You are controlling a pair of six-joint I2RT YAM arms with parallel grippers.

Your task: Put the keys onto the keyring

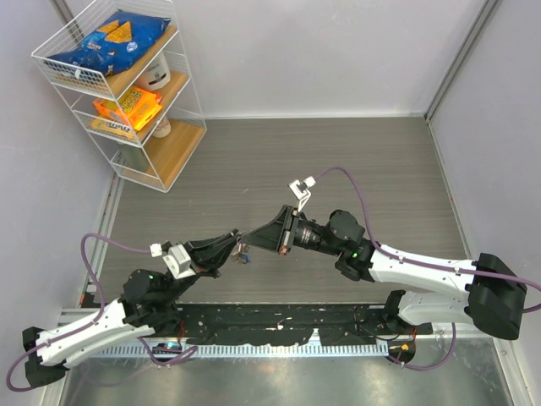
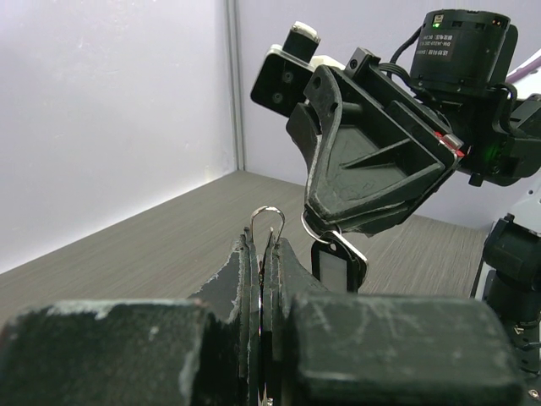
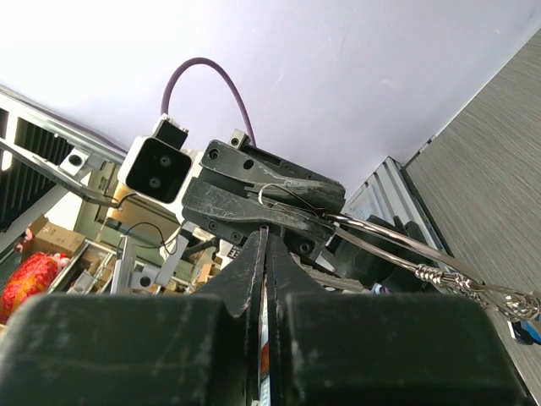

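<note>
Clenching the keyring [image 2: 267,222], left jaws meet right jaws pinching the tagged key [image 2: 338,264], tip to tip, threading seemingly not yet done.

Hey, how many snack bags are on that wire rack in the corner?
2. A blue bag lies on the top shelf of the rack, an orange bag on the middle shelf. Others may be hidden behind them.

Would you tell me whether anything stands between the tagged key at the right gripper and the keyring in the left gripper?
Nothing visible does. The keyring sticks up from the shut left gripper; the tagged key hangs from the right gripper just beside it, with only open air between.
</note>
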